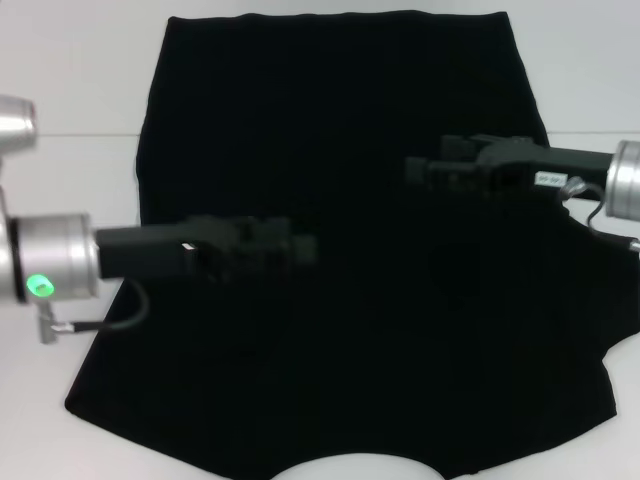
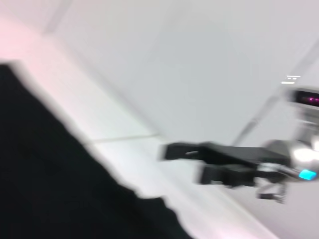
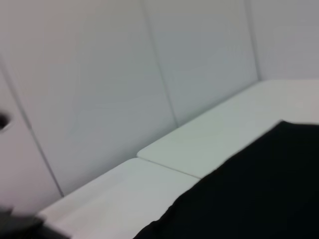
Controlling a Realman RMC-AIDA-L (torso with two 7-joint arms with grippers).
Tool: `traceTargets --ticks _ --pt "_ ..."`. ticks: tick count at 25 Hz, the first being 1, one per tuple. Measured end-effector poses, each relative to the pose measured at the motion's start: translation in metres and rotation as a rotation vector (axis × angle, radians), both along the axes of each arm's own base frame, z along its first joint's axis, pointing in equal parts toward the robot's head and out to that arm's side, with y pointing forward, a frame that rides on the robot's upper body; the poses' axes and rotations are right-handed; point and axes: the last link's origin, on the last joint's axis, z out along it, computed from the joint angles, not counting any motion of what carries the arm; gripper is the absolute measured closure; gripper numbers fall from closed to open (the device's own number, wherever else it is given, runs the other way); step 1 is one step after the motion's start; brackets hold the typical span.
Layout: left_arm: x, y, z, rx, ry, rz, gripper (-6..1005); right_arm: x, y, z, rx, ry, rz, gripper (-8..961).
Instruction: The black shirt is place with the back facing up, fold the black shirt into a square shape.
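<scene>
The black shirt [image 1: 340, 100] lies spread flat on the white table [image 1: 70, 90], plain black side up, with no lettering showing. It fills most of the head view, collar edge nearest me. My left gripper [image 1: 305, 250] hovers over the shirt's left middle, pointing right. Over the shirt's right side my right gripper [image 1: 412, 168] points left. In the left wrist view the right gripper [image 2: 181, 163] shows farther off with its two fingers apart and nothing between them, past the shirt's edge [image 2: 45, 189]. The right wrist view shows only a shirt corner [image 3: 259, 199] on the table.
Bare white table surface [image 1: 60, 200] borders the shirt on the left, far side and right. A seam between two table panels [image 3: 164, 167] runs near the shirt's edge. White walls [image 3: 149, 74] stand behind the table.
</scene>
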Motion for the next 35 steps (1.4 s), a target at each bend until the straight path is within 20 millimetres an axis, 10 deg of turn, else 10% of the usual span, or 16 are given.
traceTargets --ticks 9,25,35 --pt "0.018 -0.023 -0.045 0.042 0.027 -0.358 100 0.003 0.008 0.009 -0.029 0.028 -0.134 41" --pt "0.010 -0.024 -0.051 0.029 0.141 -0.432 65 -0.010 0.035 0.038 -0.041 -0.131 -0.282 40" --pt "-0.011 -0.017 -0.031 0.097 0.203 -0.340 65 0.038 0.006 0.070 -0.172 -0.165 -0.590 40"
